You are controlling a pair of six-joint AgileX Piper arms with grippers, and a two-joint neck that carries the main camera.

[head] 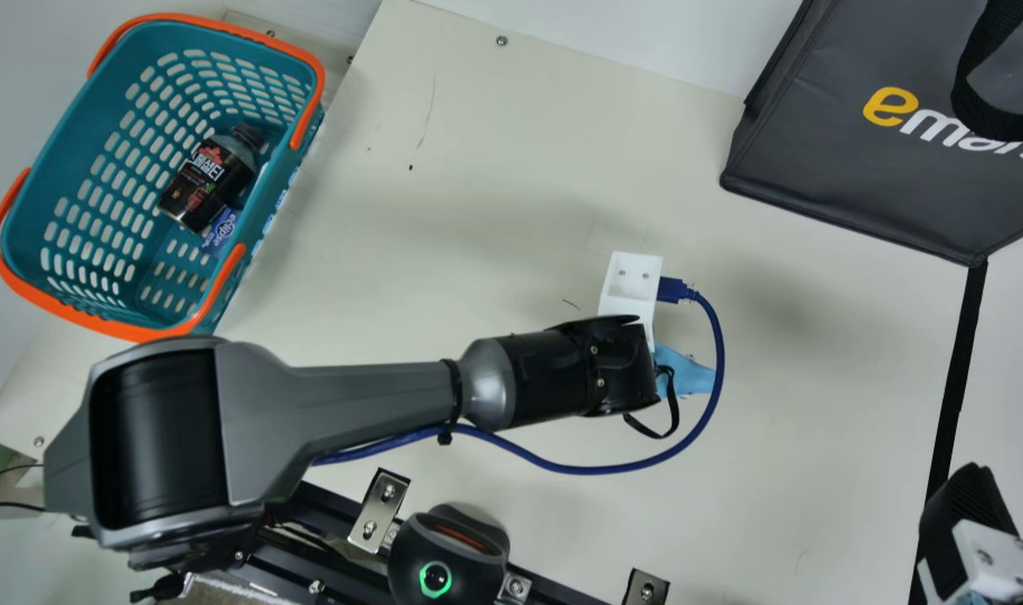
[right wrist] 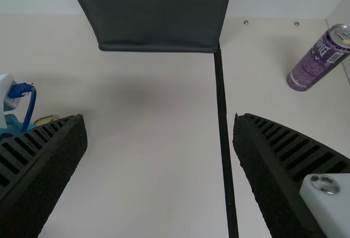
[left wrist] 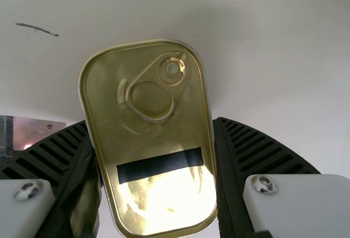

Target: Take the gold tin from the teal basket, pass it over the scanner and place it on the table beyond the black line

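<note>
Across the cream table (head: 495, 176), whose far edge meets a white surface, the robot's left arm (head: 352, 399) stretches out over the middle of the top. Near the far edge is a dark grey bag (head: 822, 143), with a black line (head: 958, 370) running along the table from its near corner. The teal basket (head: 83, 118), orange-handled, sits well apart, off at the left arm's side. Close to that line are the right jaws (head: 969, 512), spread wide, while the left jaws (head: 684, 370) are over mid-table, closed around the gold tin (left wrist: 150, 139). Down by the near edge is the scanner (head: 448, 555), ringed in green light, apart from the tin. Past the line stands a purple can (right wrist: 320, 57), and a dark bottle (head: 205, 181) lies in the basket beside a small blue packet (head: 219, 232). As for the tin, it's on the basket's side of the line, a ribbed finger against each long side, one end poking out past the fingertips. I can't tell whether it touches the table. Its long axis runs outward with the fingers, a little askew, lid towards the wrist camera. The dark strip (left wrist: 158, 165) is at the end between the fingers, and the ring pull (left wrist: 158, 120) lies towards the outer end.
</note>
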